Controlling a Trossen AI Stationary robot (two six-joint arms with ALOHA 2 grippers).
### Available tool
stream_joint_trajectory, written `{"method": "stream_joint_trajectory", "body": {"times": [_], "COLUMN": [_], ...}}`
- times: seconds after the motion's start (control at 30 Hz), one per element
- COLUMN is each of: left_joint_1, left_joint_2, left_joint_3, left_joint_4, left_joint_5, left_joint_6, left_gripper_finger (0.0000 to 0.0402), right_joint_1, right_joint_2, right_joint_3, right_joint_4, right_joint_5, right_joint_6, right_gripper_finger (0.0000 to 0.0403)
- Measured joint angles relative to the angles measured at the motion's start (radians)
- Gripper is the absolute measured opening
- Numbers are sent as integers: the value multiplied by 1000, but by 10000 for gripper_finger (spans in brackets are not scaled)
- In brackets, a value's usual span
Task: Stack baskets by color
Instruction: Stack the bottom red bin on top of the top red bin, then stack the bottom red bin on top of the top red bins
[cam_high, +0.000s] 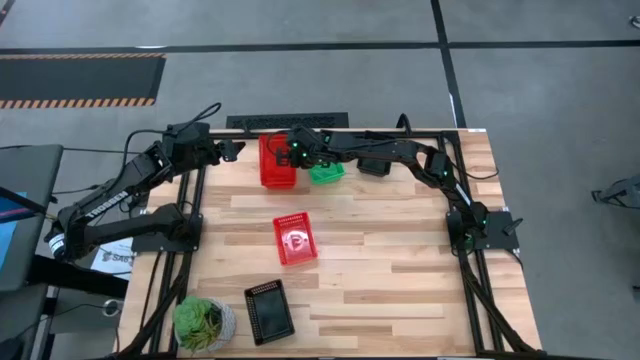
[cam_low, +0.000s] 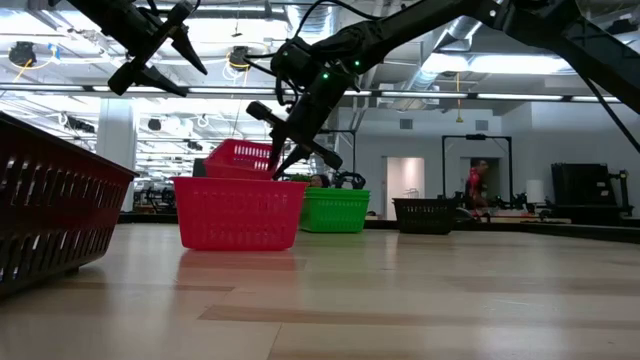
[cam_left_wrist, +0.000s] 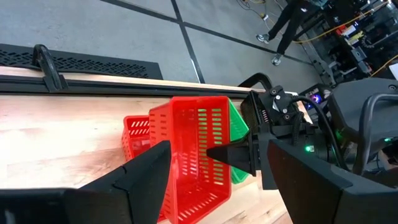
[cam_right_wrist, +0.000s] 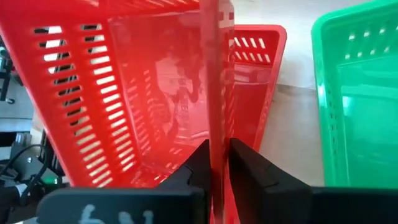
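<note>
The tilted red plastic mesh basket (cam_high: 277, 158) sits at the far edge of the wooden surface (cam_high: 400, 260), nested crookedly in a second red basket (cam_left_wrist: 134, 134) beneath it, with a green mesh basket (cam_high: 327, 172) just beside. The right end effector (cam_high: 297, 152) pinches its side wall between nearly closed fingers, directly above the stack. The left end effector (cam_high: 232, 150) hovers spread apart nearby, so releasing falls to the right arm.

A large industrial lab hall: beyond the wooden table (cam_high: 380, 240), exposed ceiling ducts (cam_low: 330, 95), equipment benches (cam_low: 580, 215), grey concrete floor (cam_high: 300, 80)
</note>
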Motion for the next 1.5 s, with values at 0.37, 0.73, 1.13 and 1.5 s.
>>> {"method": "stream_joint_trajectory", "body": {"times": [0.37,0.73,1.13,1.5], "left_joint_1": [0,0,0,0], "left_joint_2": [0,0,0,0], "left_joint_3": [0,0,0,0], "left_joint_4": [0,0,-13,-23], "left_joint_5": [0,0,0,1], "left_joint_6": [0,0,9,10], "left_gripper_finger": [256,256,256,256], "right_joint_1": [0,-5,-40,107], "right_joint_2": [0,0,-28,-123], "right_joint_3": [0,0,2,2], "right_joint_4": [1,3,-30,-365], "right_joint_5": [-2,-2,-201,-283], "right_joint_6": [-11,-16,-138,-299], "right_gripper_finger": [113,159,185,184]}}
